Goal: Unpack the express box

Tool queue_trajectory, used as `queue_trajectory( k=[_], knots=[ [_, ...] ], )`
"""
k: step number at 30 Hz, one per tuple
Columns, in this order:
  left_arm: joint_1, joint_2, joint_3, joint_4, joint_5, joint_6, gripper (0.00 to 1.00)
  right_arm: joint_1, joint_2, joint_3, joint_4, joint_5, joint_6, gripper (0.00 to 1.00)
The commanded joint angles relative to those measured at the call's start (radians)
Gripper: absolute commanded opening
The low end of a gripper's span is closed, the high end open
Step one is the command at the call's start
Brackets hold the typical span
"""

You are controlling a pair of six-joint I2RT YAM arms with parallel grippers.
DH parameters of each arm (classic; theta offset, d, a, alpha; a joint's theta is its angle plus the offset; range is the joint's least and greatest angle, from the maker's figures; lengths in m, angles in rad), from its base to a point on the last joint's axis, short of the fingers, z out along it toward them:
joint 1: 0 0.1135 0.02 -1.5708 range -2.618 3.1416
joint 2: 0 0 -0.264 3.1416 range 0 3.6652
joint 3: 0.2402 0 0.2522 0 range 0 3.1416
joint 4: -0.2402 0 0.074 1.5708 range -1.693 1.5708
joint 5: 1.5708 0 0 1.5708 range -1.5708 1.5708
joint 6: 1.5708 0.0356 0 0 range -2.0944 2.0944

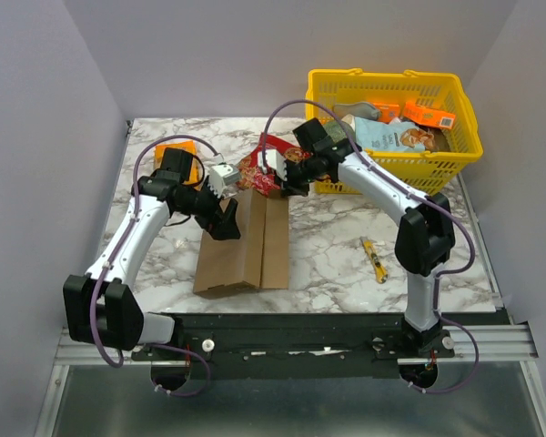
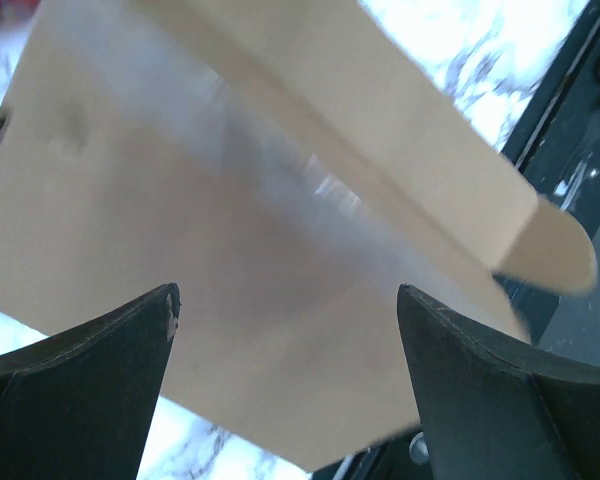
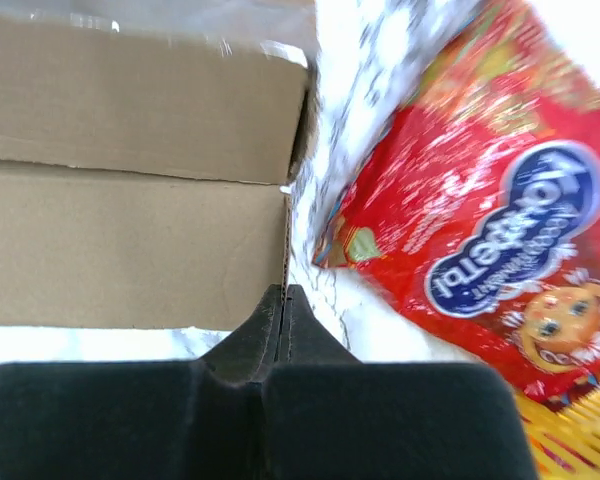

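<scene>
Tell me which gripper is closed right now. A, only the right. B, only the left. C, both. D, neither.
A: in its wrist view the right gripper has its fingers pressed together with nothing seen between them, while the left gripper stands wide open over the express box.

Overhead; wrist close-ups of box (image 1: 246,246)

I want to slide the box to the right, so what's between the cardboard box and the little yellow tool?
Nothing: in the top external view, the marble table between the express box and the yellow tool is bare.
</scene>
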Motion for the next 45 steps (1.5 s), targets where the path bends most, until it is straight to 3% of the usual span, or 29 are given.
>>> queue_trajectory(
  k=[1, 8, 15, 24, 31, 39, 42, 43, 45],
  knots=[
    [-0.083, -0.114, 0.054, 0.129, 0.101, -0.042, 0.99, 0.006, -0.034, 0.121, -0.129, -0.099, 0.277, 0.01],
    [-0.192, -0.138, 0.14, 0.145, 0.076, -0.037, 0.99, 0.005, -0.098, 0.115, -0.161, -0.05, 0.327, 0.01],
    [-0.197, -0.095, 0.06, 0.073, -0.029, 0.099, 0.99, 0.005, -0.187, 0.038, -0.171, -0.039, 0.278, 0.0],
    [-0.151, -0.098, -0.024, -0.002, -0.212, 0.187, 0.99, 0.003, -0.321, -0.137, -0.18, 0.057, 0.161, 0.01],
    [-0.063, -0.107, -0.043, 0.088, -0.376, 0.138, 0.99, -0.041, -0.421, -0.278, -0.16, 0.105, 0.14, 0.01],
    [-0.026, -0.078, -0.093, 0.114, -0.37, 0.087, 0.99, -0.072, -0.494, -0.497, 0.047, 0.162, 0.124, 0.01],
    [-0.026, -0.093, -0.084, 0.114, -0.307, 0.052, 0.99, -0.072, -0.491, -0.491, 0.076, 0.203, 0.168, 0.28],
    [-0.028, -0.102, -0.08, 0.119, -0.294, 0.046, 0.99, -0.072, -0.499, -0.485, 0.078, 0.224, 0.179, 0.44],
    [-0.042, -0.116, -0.069, 0.131, -0.298, 0.012, 0.99, -0.072, -0.531, -0.474, 0.089, 0.237, 0.211, 0.55]
  ],
)
